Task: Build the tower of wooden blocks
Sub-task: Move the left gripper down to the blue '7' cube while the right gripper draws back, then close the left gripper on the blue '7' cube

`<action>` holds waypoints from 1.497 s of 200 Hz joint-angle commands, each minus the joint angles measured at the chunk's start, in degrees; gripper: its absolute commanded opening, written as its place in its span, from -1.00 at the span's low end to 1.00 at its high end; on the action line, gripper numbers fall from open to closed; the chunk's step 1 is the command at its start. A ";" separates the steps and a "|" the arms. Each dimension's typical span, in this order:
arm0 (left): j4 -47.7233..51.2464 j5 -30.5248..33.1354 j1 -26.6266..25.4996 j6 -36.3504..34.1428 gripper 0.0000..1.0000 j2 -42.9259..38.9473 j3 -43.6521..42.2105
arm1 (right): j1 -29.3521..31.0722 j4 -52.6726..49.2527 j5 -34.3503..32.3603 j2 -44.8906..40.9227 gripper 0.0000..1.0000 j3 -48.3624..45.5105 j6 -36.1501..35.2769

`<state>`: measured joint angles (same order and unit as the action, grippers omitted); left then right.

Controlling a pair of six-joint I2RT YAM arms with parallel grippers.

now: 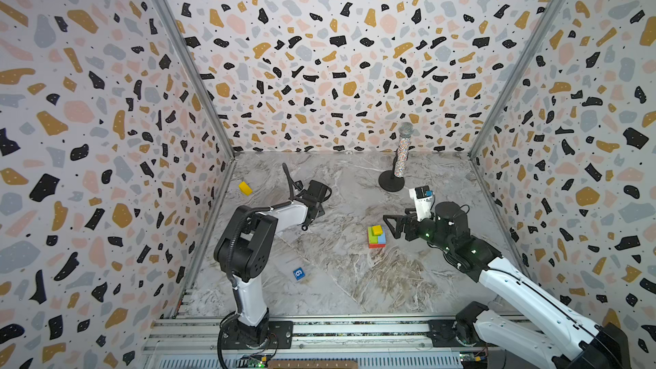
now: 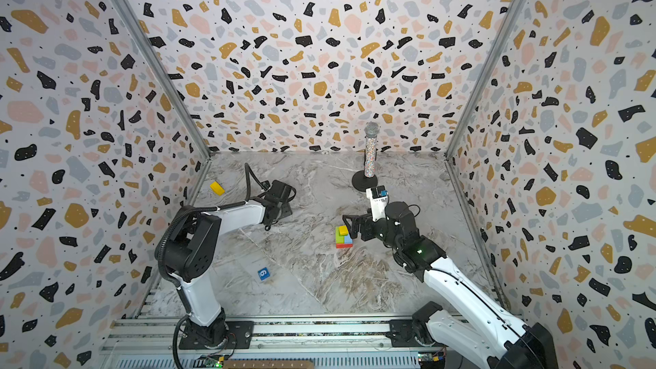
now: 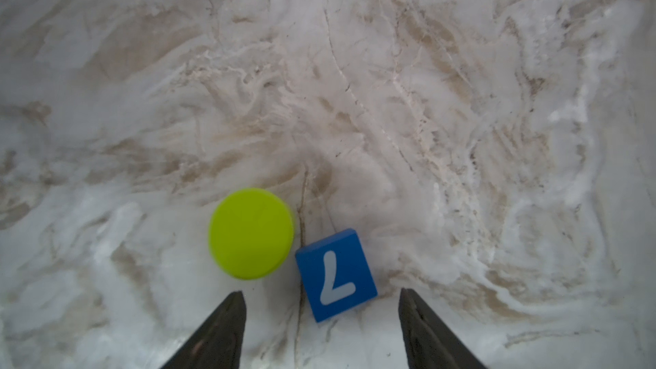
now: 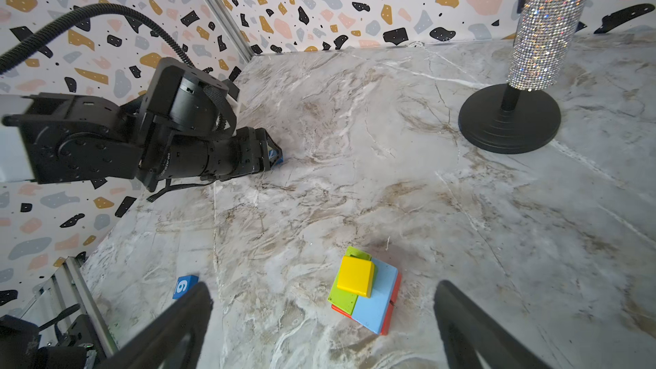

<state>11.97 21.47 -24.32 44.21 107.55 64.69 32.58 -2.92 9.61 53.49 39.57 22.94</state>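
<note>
The tower is a low stack at mid floor: red bricks lowest, light blue and lime green bricks on them, a yellow block on top. My right gripper hovers open just right of it, holding nothing. Further left and back, my left gripper points down at the floor, open. A dark blue cube marked 7 lies between its fingertips with a gap on each side. A lime green cylinder stands beside that cube.
A loose yellow block lies near the left wall. A dark blue cube marked 6 sits front left. The glittery microphone on its round black base stands at the back right.
</note>
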 commanded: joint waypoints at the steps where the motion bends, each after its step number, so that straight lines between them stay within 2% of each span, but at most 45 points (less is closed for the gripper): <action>1: -0.68 0.51 0.22 0.18 0.34 1.36 2.57 | -0.20 1.20 0.75 -1.20 0.98 -0.10 0.28; 63: 0.60 1.02 0.39 -0.08 0.27 3.87 4.75 | -0.17 1.29 1.41 -1.27 0.98 -0.20 0.31; 123: 0.60 0.89 0.49 -0.25 0.07 5.04 5.84 | -0.19 1.25 1.12 -1.20 0.98 -0.28 0.38; 192: 0.93 1.03 0.48 -0.61 0.02 6.01 6.21 | -0.19 1.09 0.95 -1.38 0.98 -0.28 0.36; 299: 1.04 0.71 0.43 -1.94 -0.39 5.43 5.53 | -0.24 1.25 -0.02 -1.02 0.98 -0.55 0.49</action>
<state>12.67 21.74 -24.12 43.29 113.19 69.38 32.56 -2.92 10.41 53.49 39.35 23.09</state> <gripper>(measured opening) 0.321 0.991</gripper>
